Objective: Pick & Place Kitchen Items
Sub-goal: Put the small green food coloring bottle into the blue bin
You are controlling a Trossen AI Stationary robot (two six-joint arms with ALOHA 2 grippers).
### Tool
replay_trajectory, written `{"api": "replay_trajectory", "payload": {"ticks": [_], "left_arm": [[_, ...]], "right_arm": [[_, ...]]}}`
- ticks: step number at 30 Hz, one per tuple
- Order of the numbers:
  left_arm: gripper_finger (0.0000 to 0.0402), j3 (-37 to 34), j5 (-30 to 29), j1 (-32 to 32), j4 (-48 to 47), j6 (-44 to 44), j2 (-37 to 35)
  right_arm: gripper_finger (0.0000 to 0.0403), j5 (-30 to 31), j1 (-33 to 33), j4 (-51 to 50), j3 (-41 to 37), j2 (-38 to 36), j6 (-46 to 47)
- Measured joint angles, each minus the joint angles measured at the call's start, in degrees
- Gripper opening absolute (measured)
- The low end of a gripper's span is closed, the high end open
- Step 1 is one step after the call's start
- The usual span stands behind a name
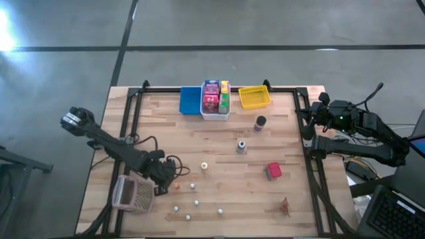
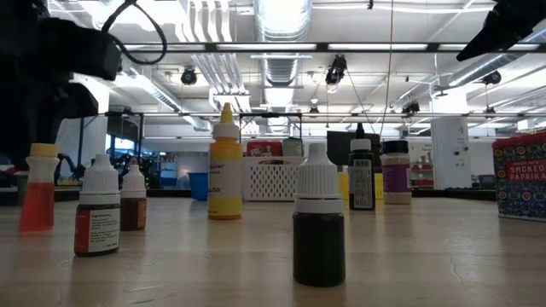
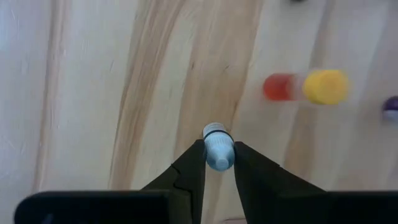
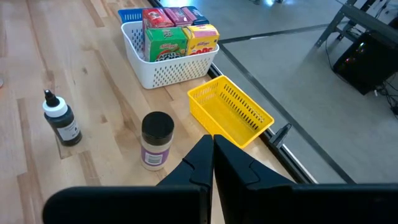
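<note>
My left gripper (image 1: 163,178) hangs over the table's near left part, beside the pinkish mesh basket (image 1: 133,194), and is shut on a small white-capped dropper bottle (image 3: 217,148). A red bottle with a yellow cap (image 3: 311,87) stands close by. More little bottles (image 1: 196,201) stand on their bases around the near middle of the table. A grey-capped bottle (image 1: 241,147), a dark-lidded jar (image 1: 259,123) and a red box (image 1: 273,170) stand farther right. My right gripper (image 4: 212,148) waits shut, high over the table's right edge, touching nothing. My left gripper pinches the small bottle's white cap (image 3: 219,155) between its two fingertips. The fingers come from above, pointing steeply down. The bottle stays upright under them; whether its base still touches the table I cannot tell.
Along the far edge stand a blue bin (image 1: 190,101), a white bin (image 1: 216,113) holding several coloured boxes, and a yellow bin (image 1: 254,97). A small reddish thing (image 1: 285,207) lies near the right front corner. Bare wood shows in the table's middle.
</note>
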Motion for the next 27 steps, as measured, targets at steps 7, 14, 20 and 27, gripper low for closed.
{"api": "replay_trajectory", "payload": {"ticks": [7,14,20,27], "left_arm": [[0.0081,1.3,-2.3,2.4,-3.3,-0.7,-4.5],[0.0080,4.1,-6.1,9.7,-6.4,3.6,-8.8],[0.0080,9.3,-6.4,22.0,-6.3,12.6,-10.3],[0.0080,17.4,-4.0,40.3,-5.5,22.5,-8.2]], "right_arm": [[0.0008,0.0,0.0,0.0,0.0,0.0,0.1],[0.0008,0.0,0.0,0.0,0.0,0.0,0.1],[0.0008,0.0,0.0,0.0,0.0,0.0,0.0],[0.0008,0.0,0.0,0.0,0.0,0.0,0.1]]}}
